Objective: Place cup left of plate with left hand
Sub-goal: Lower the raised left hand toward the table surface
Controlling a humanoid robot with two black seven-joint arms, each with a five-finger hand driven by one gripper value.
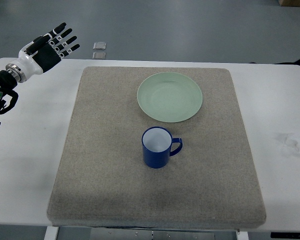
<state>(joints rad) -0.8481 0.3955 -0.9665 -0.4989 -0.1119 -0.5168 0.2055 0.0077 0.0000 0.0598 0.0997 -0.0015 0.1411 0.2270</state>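
Left hand [52,45]: raised over the table's far-left corner, fingers spread, holding nothing.
Cup [157,147]: blue, upright on the mat, just in front of the green plate [169,96], handle pointing right.
Advice: I'd approach from its handle-free left side, gripping the body.
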